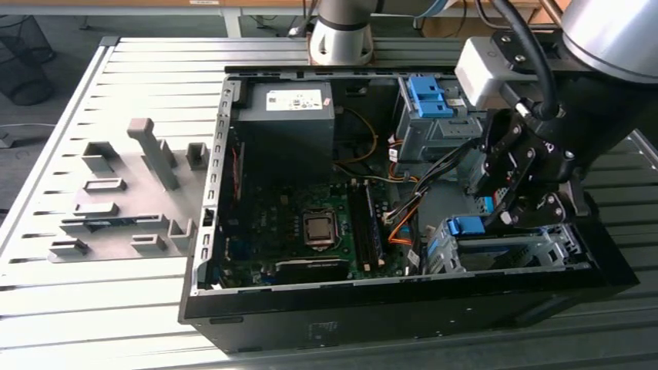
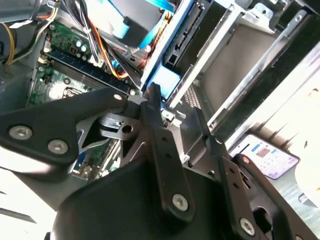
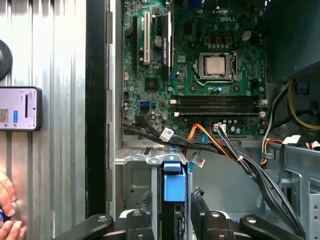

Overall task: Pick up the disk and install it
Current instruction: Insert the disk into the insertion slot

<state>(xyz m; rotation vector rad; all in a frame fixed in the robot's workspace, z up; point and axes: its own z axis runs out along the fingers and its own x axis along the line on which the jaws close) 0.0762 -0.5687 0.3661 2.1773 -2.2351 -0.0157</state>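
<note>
The disk [image 3: 173, 181] stands on edge in the silver drive cage [image 3: 135, 165] at the front corner of the open computer case [image 1: 308, 308], on the exterior view's right. Its blue end tab [image 1: 468, 226] sticks up out of the cage. My gripper [image 3: 175, 212] reaches down from above with one black finger on each side of the disk, not yet shut on it. In the second wrist view the gripper [image 2: 175, 107] meets the disk's blue rail [image 2: 165, 77], and the rest of the disk runs on into the cage. The disk's label is hidden.
A bare blue bracket [image 1: 427, 96] sits in the upper cage. Orange and black cables [image 3: 225, 147] cross between motherboard [image 1: 308, 223] and cage. A grey power supply [image 1: 288, 116] fills the case's rear. A phone [image 3: 20, 108] and a person's hand [image 3: 7, 227] lie outside the case wall. Grey fixtures [image 1: 123, 208] stand on the slatted table.
</note>
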